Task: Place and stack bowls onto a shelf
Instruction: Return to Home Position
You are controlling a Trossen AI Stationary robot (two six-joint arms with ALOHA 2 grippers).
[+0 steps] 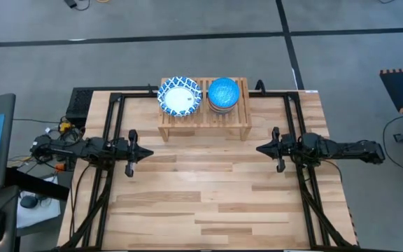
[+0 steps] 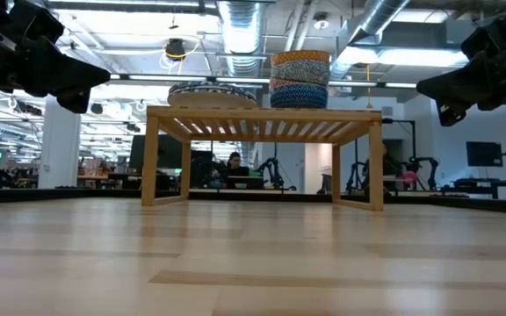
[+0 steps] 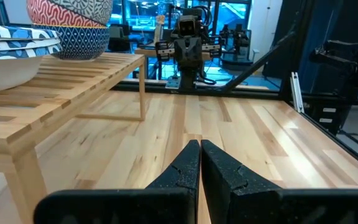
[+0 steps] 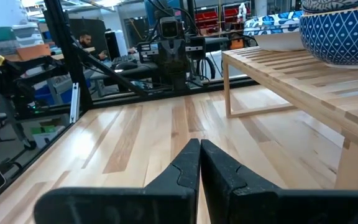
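The shelf (image 1: pixel 205 124) stands at the far middle of the plank table (image 1: pixel 208 203). On its left half sit the patterned dishes (image 1: pixel 179 96), white centre up. The low view suggests more than one nested there, though the count is hard to read. On its right half rises the stack of small bowls (image 1: pixel 224 94), a bright blue one showing from above. The dishes and the stack sit near each other but apart, both well inside the slats. No bowl lies on the table itself, so the stacking looks done.

The left gripper (image 1: pixel 145 152) hangs above the table's left side, nearer than the shelf and clear of it. The right gripper (image 1: pixel 261 148) mirrors it on the right. Each wrist view shows the fingers pressed together with nothing between them.

What remains, as I judge it, is only parking the arms. Done well, that means drawing each arm outward and back, away from the shelf legs, with the jaws clenched. Neither wrist should swing toward the tall stack, which looks the easiest thing to topple.
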